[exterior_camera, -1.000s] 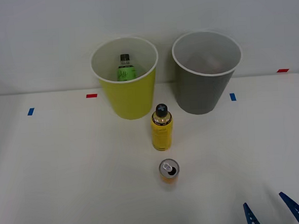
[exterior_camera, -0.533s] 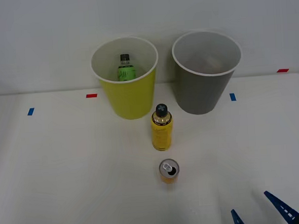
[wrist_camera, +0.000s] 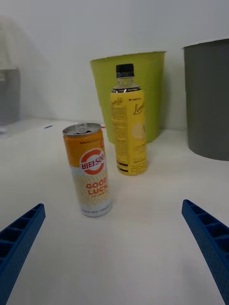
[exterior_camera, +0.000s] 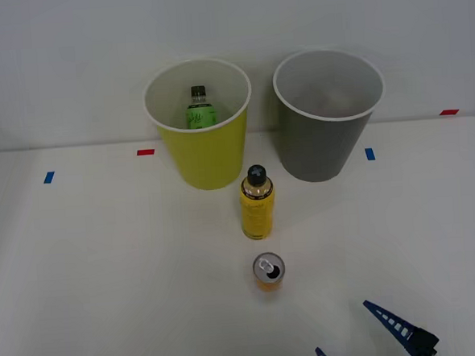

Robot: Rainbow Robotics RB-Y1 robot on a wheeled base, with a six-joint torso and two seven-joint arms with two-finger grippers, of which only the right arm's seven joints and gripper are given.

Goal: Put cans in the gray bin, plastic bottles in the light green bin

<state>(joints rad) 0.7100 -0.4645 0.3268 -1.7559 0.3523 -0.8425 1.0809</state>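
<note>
Fingers (wrist_camera: pixel 210 248) spread wide before "GOOD LUCK" can (wrist_camera: pixel 90 169).

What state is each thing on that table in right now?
Orange can: upright on the table, tab opening open, not held.
Yellow bottle: upright, capped, standing between the can and the bins.
Green-label bottle: already inside the lime bin.
Lime bin: upright, holds one bottle.
Gray bin: upright, contents unclear.
Right gripper: blue fingers spread open, holding nothing.
</note>
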